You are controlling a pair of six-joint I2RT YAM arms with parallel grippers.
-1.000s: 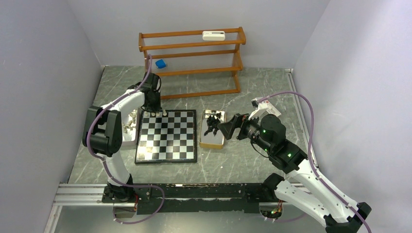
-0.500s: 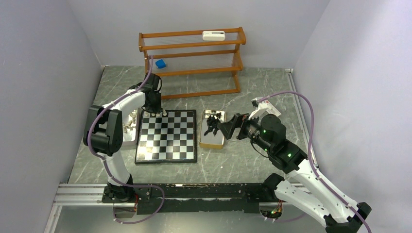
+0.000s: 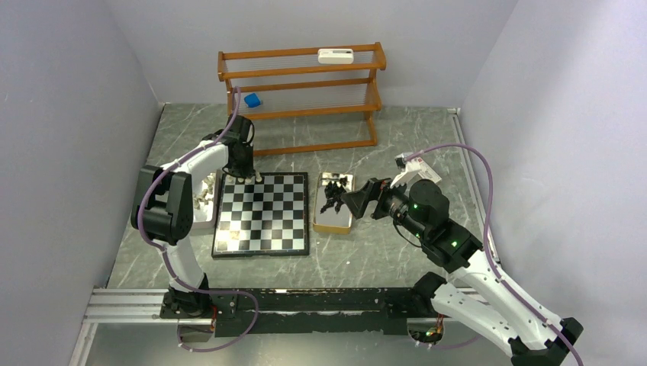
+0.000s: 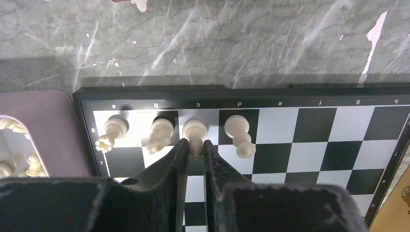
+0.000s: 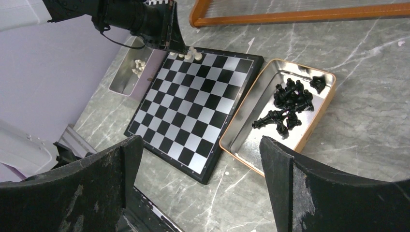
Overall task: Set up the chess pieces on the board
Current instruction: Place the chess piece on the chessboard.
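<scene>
The board [image 3: 263,217] lies flat between two trays. Its far row holds a cream rook [image 4: 112,133], knight [image 4: 159,133], bishop [image 4: 195,129] and a taller piece [image 4: 239,133], all upright. My left gripper [image 4: 195,143] reaches down at the board's far left corner [image 3: 243,177]. Its narrow fingers are opening around the bishop, which stands on its square. My right gripper [image 5: 198,145] hovers wide open above the table right of the board [image 3: 352,200], holding nothing. Black chess pieces [image 5: 290,104] lie heaped in the orange-rimmed tray [image 5: 241,154].
A grey tray [image 3: 202,204] with more cream pieces [image 4: 29,164] sits against the board's left side. A wooden rack [image 3: 301,99] stands at the back, with a blue cube [image 3: 252,100] on its lower shelf and a white device [image 3: 336,55] on top.
None that I can see from above; both arms stay where they were.
</scene>
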